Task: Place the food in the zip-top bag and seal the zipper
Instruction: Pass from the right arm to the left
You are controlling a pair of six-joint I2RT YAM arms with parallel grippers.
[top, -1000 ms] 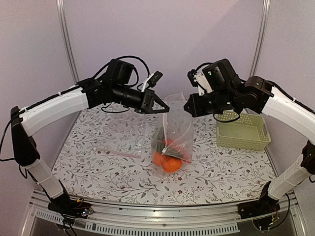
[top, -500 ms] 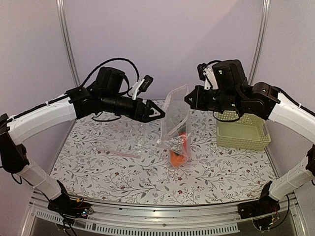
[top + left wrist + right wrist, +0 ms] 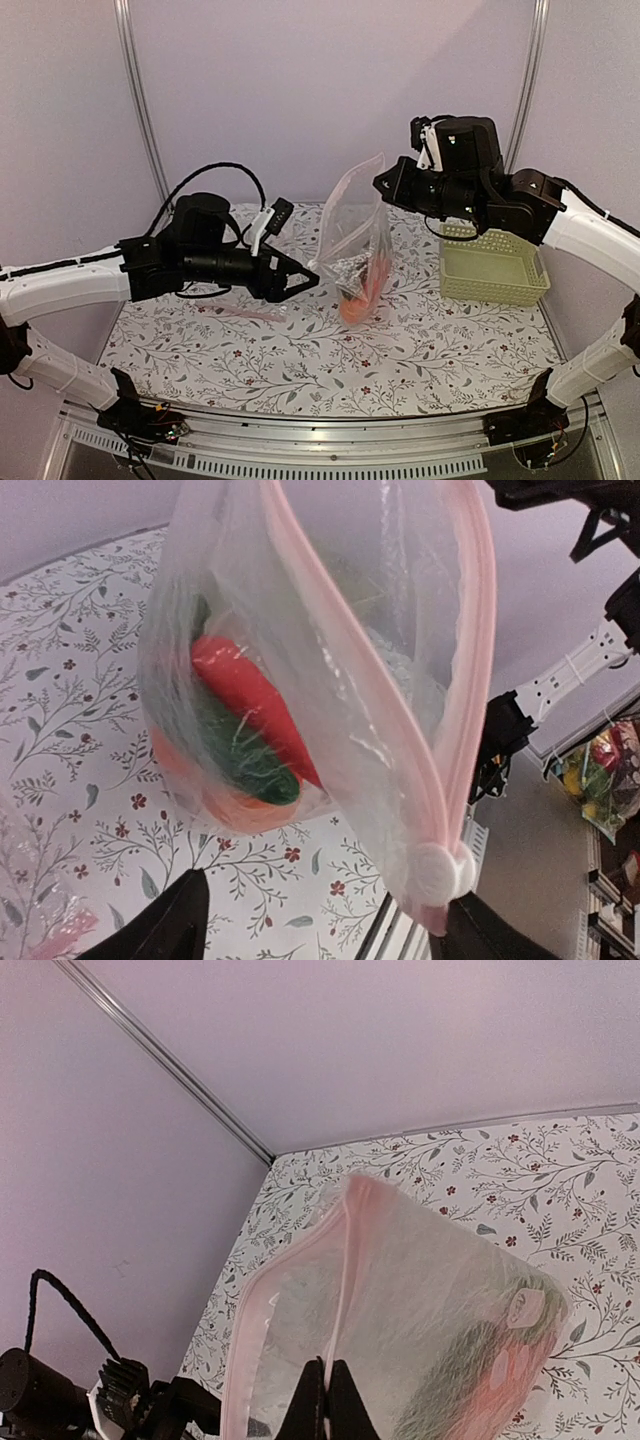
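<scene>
From above, the zip-top bag [image 3: 352,225] is hanging left of the basket [image 3: 495,272], right gripper [image 3: 383,186] pinching its top, food [image 3: 362,290] sagging low. Left wrist: left gripper [image 3: 320,930] is gaping, empty, facing the zipper [image 3: 340,690]. Right wrist: limp, slippery film; I'd be gripping the stiffer strip.

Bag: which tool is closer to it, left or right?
Right. The right tool is shut on the top edge of the bag, holding it up. The left tool is open, close beside the bag's free zipper end, gripping nothing.
</scene>
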